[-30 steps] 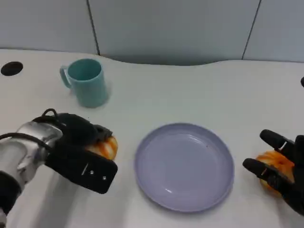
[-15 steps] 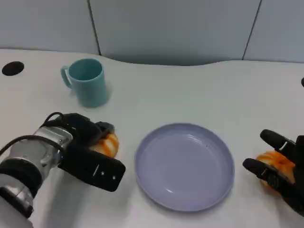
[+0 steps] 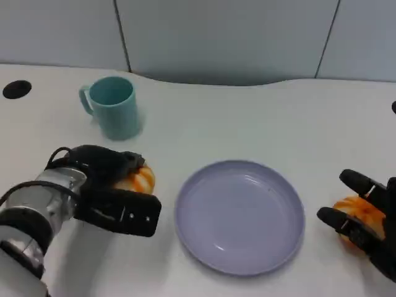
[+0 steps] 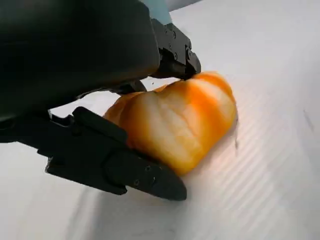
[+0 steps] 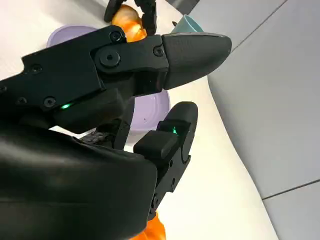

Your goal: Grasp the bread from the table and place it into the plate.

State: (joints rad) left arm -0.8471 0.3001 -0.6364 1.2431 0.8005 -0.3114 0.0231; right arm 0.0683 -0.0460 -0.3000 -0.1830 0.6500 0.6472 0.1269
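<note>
An orange-and-white striped bread (image 3: 141, 179) lies on the white table, left of the lavender plate (image 3: 240, 213). My left hand (image 3: 108, 185) is closing around it. In the left wrist view its fingers (image 4: 172, 50) close on the bread (image 4: 175, 120) from either side, while the bread still touches the tabletop. Right of the plate, my right hand (image 3: 368, 226) hovers with fingers spread over a second orange bread (image 3: 357, 210). In the right wrist view my right hand (image 5: 100, 100) has its fingers stretched out, with a bit of that bread (image 5: 155, 227) by the palm.
A teal mug (image 3: 113, 106) stands behind my left hand, near the table's far left. A black round hole (image 3: 15, 89) marks the far left edge. The plate (image 5: 147, 107) holds nothing. A grey wall runs along the table's curved back edge.
My left forearm has swung in and the hand has settled lower around the bread, which shifted slightly away from me. The right hand and its bread have not moved.
</note>
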